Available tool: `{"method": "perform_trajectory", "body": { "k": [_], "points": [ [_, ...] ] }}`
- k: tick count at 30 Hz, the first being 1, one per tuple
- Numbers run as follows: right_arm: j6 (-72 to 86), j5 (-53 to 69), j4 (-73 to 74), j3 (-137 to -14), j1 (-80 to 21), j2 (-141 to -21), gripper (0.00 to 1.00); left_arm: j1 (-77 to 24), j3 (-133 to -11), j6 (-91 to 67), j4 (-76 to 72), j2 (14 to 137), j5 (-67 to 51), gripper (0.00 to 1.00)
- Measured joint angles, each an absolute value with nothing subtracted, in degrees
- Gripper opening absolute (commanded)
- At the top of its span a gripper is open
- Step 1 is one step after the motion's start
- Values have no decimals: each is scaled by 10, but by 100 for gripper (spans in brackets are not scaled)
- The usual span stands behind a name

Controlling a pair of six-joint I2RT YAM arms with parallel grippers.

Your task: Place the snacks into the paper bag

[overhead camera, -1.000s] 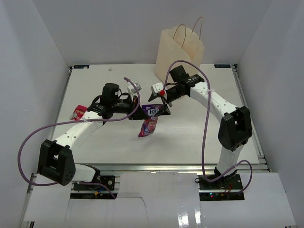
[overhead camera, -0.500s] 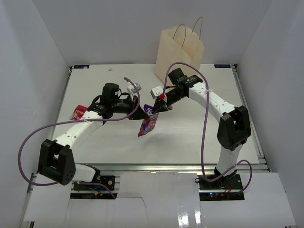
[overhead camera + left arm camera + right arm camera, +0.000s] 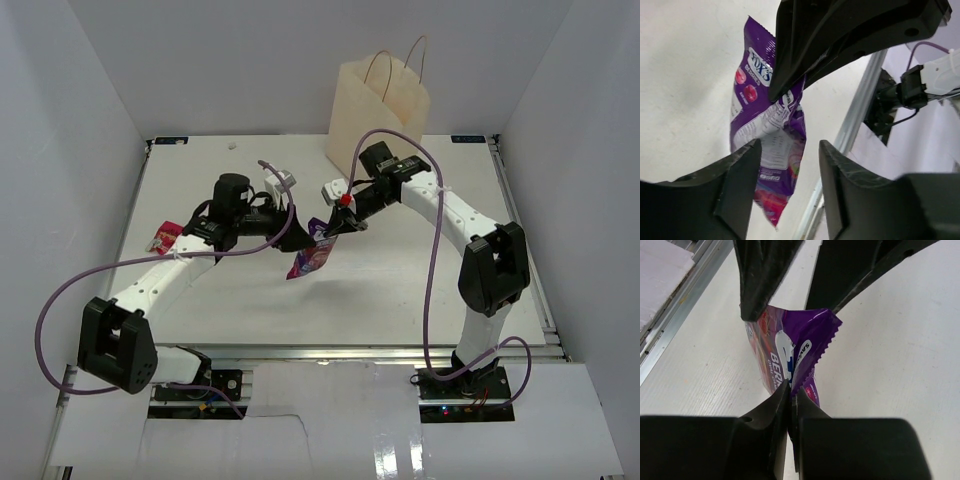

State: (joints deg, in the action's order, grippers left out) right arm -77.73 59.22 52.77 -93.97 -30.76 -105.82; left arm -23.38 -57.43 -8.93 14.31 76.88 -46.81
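A purple-magenta snack packet (image 3: 308, 260) hangs above the table's middle, between the two arms. My right gripper (image 3: 329, 231) is shut on its crimped top edge; in the right wrist view the right gripper (image 3: 790, 390) pinches the packet (image 3: 790, 347). My left gripper (image 3: 297, 236) stands open beside it. In the left wrist view the left gripper (image 3: 788, 152) has its jaws apart, with the packet (image 3: 760, 115) hanging beyond the gap. The paper bag (image 3: 380, 105) stands upright at the back with its mouth open. A small red packet (image 3: 163, 238) lies at the table's left edge.
The white table (image 3: 420, 290) has white walls on three sides and a metal rail (image 3: 680, 305) along its edge. A purple cable (image 3: 432, 250) loops off each arm. A small white speck (image 3: 232, 146) lies at the back left.
The right gripper has closed on the purple packet's top edge. The left gripper has opened and let it go. The packet hangs slightly higher and further left.
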Motion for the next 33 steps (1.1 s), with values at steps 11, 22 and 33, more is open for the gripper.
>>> {"method": "perform_trajectory", "body": {
  "k": [11,22,33],
  "points": [
    [-625,595,432,-978,-255,-1014,8,-234,-562,-106,56,610,-298,98],
    [-212,390,104,-1245,-140,-1032,8,-218,-591,-165,93,618,-70,98],
    [-71,166,-63,-1311,-102,-1077,8,-213,-585,-193,150,638,-39,98]
  ]
}}
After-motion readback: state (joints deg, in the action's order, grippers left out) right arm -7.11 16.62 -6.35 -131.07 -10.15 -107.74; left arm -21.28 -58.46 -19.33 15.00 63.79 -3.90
